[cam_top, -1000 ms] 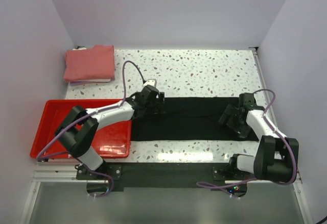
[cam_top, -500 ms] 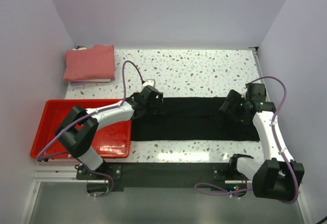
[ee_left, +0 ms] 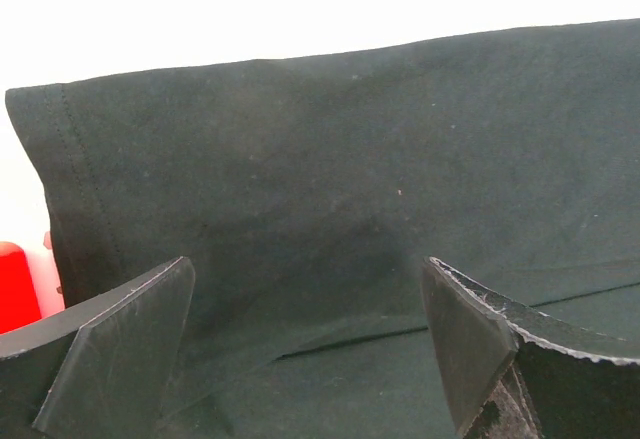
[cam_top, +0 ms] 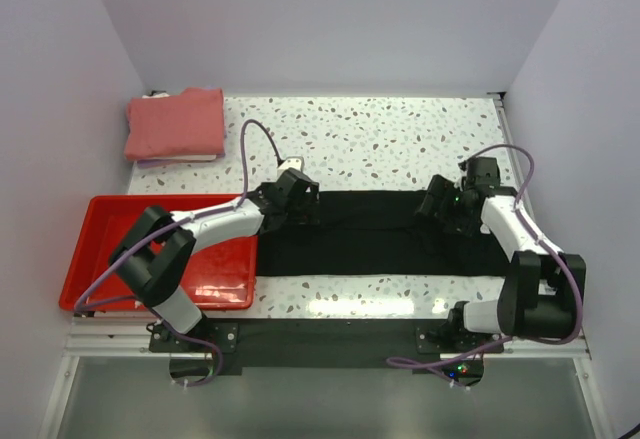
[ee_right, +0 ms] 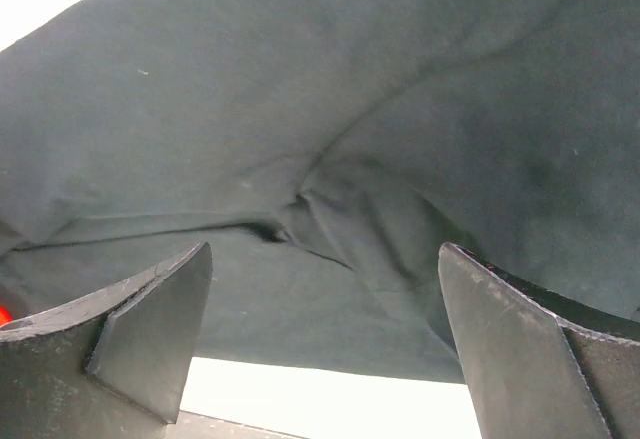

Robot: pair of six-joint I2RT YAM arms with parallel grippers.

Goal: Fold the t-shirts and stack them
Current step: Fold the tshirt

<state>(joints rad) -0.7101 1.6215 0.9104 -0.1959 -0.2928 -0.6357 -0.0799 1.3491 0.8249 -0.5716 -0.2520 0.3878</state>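
The black t-shirt lies folded into a long flat strip across the middle of the speckled table. My left gripper hovers over its far left corner, open, with only black cloth and a fold line between its fingers. Over the strip's far right end my right gripper is also open, looking down on wrinkled black cloth near the near hem. The salmon-pink t-shirt rests folded in the far left corner.
A red plastic tray sits at the left, touching the black shirt's left end, with the left arm reaching over it. White walls close the table at the back and both sides. Something pale lies under the pink shirt.
The right gripper has swung from the strip's near right end up to its far right edge, moving slightly leftward. The left arm has stayed put over the far left corner.
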